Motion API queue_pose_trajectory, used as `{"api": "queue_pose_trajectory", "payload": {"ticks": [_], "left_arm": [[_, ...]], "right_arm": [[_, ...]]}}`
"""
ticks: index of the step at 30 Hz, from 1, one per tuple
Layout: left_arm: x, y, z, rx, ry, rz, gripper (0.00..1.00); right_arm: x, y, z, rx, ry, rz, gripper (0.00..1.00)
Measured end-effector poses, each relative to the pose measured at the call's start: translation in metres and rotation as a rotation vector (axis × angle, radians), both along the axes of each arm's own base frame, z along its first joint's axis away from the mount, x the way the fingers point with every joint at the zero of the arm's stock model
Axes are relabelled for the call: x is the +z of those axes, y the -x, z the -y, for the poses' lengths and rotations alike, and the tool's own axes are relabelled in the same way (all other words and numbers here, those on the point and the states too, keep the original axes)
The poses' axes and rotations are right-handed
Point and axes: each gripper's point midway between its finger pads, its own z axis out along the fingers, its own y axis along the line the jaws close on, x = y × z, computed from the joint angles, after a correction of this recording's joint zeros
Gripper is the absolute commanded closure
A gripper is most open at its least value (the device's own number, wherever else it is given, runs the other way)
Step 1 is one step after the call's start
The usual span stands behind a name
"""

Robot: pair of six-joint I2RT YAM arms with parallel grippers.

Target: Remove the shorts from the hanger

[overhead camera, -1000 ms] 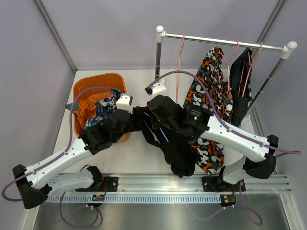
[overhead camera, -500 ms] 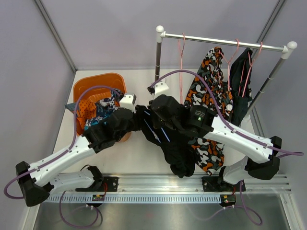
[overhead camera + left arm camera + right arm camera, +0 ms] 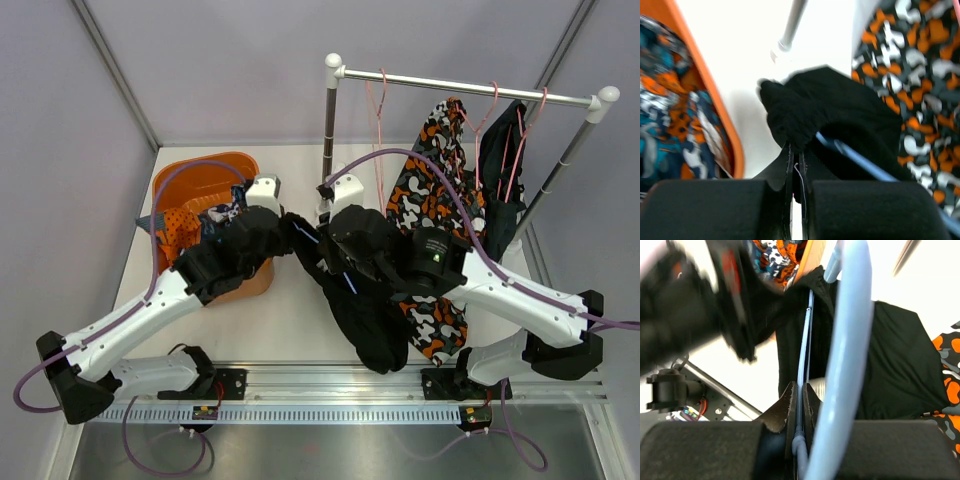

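The plain black shorts (image 3: 368, 315) hang from a light blue hanger (image 3: 850, 335) held between my two arms above the table. My left gripper (image 3: 291, 228) is shut on a bunched edge of the black shorts (image 3: 835, 107), with the cloth pinched between the fingertips (image 3: 796, 150). My right gripper (image 3: 330, 262) is shut on the hanger's thin wire (image 3: 800, 395). Camouflage shorts (image 3: 432, 190) and dark navy shorts (image 3: 500, 165) hang on the rack. Teal-blue and orange patterned shorts (image 3: 212, 218) lie in the orange basket (image 3: 190, 175).
The clothes rack (image 3: 470, 92) stands at the back right, with an empty pink hanger (image 3: 377, 130) near its left post (image 3: 329, 120). Grey walls close in the left, back and right. A metal rail (image 3: 400, 385) runs along the near edge.
My left gripper has shut on the edge of the black shorts and moved a little away from the rail. The right arm, still holding the hanger, has shifted slightly right.
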Motion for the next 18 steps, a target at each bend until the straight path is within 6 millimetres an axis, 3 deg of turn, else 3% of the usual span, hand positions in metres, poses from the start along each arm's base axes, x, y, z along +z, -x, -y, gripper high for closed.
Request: {"api": "queue_pose_trajectory", "payload": {"ticks": [4, 8, 13, 18], "left_arm": [[0.02, -0.025, -0.02, 0.097, 0.023, 0.021, 1.0], [0.02, -0.043, -0.038, 0.168, 0.021, 0.015, 1.0], [0.005, -0.048, -0.03, 0.132, 0.03, -0.022, 1.0], [-0.029, -0.038, -0.012, 0.038, 0.051, -0.087, 1.0]], "right_arm": [[0.011, 0.008, 0.005, 0.007, -0.034, 0.014, 1.0], [0.015, 0.016, 0.011, 0.014, -0.058, 0.013, 1.0], [0.016, 0.019, 0.024, -0.007, -0.076, 0.017, 1.0], [0.019, 0.019, 0.035, -0.023, -0.085, 0.029, 1.0]]}}
